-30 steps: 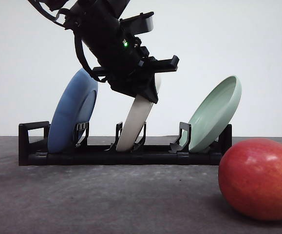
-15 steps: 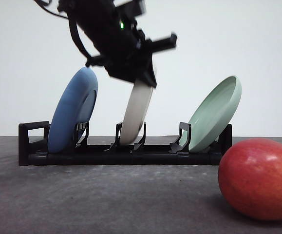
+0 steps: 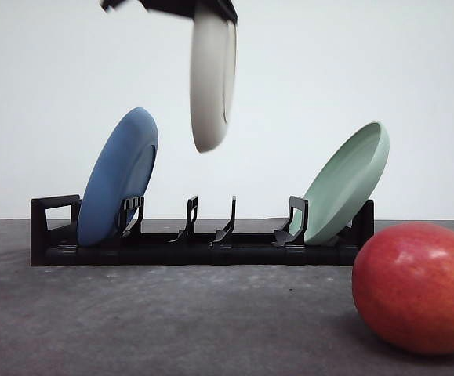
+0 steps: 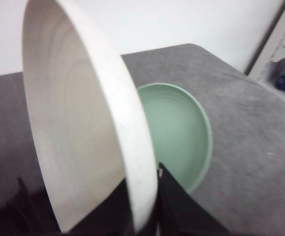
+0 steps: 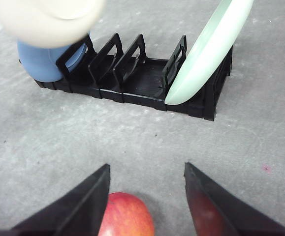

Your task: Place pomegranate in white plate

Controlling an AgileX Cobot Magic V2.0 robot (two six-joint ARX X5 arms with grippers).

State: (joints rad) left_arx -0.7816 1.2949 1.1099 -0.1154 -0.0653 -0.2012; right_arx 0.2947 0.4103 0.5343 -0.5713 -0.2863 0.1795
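The pomegranate, red with a yellow blush, lies on the grey table at the front right. It also lies just below my right gripper, which is open, with the pomegranate between and under the dark fingers. The white plate hangs on edge in the air above the rack's middle slots. My left gripper is shut on its upper rim at the top edge of the front view. In the left wrist view the white plate stands close up, its rim clamped by my left gripper.
A black plate rack stands across the table's middle. A blue plate leans in its left end and a pale green plate in its right end. The two middle slots hold nothing. Open grey table lies in front of the rack.
My left gripper has lifted the white plate straight up out of the rack's middle slot, and the arm has risen mostly past the top of the front view. The pomegranate has not moved.
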